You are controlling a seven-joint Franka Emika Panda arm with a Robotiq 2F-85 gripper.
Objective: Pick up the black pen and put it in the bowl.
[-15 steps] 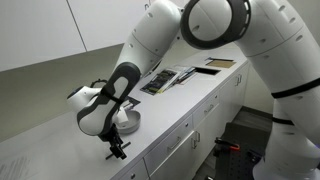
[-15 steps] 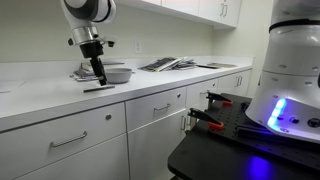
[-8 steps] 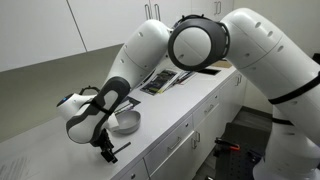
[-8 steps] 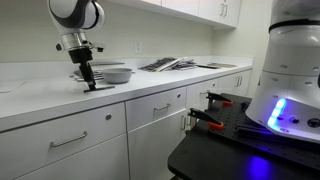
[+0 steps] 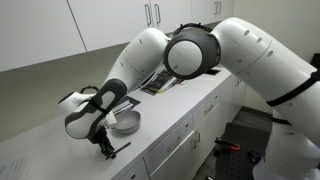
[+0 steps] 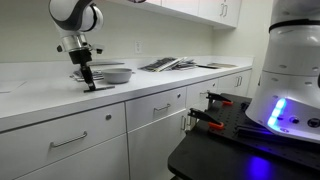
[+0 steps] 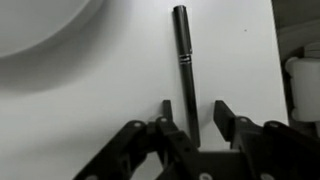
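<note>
Roughly itemised, on the white countertop [image 7: 110, 90]:

- **Pen:** one thin, straight black pen [image 7: 184, 60] lies flat, with a pale band round its barrel.
- **Bowl:** one small, round, shallow light grey bowl [image 7: 40, 25] stands upright near the pen. In the wrist view its rim fills the upper left corner, and the pen lies clear of it, not touching.
- **Gripper:** one black Robotiq gripper [image 7: 193, 112] on a bulky white Franka arm [image 5: 190, 50] points down at the counter.
- **Fingers:** two fingers [image 7: 166, 112] stand apart, with the near end of the pen running between them. Bare counter shows on either side of the barrel, so the jaws straddle it and clamp nothing. The pen's far end reaches out beyond the fingertips.

Around it:

- **Magazines:** one spread of open printed magazines [image 5: 165, 78] lies farther along the counter.
- **Book:** one flat tan book [image 5: 220, 63] lies beyond the magazines.
- **Cabinets:** white wall cabinets [image 5: 110, 20] hang above, and white drawers with bar handles [image 6: 90, 135] sit below.
- **Cart:** one black cart [image 6: 230, 140] carries two red-handled tools [image 6: 207, 120].
- **Robot base:** it is white and glows blue low down [image 6: 290, 100].

In the way:

- In one exterior view the gripper hangs low in front of the bowl, and the arm's wrist covers part of the rim.
- The pen beneath the gripper is small and partly covered there, but can still be picked out.
</note>
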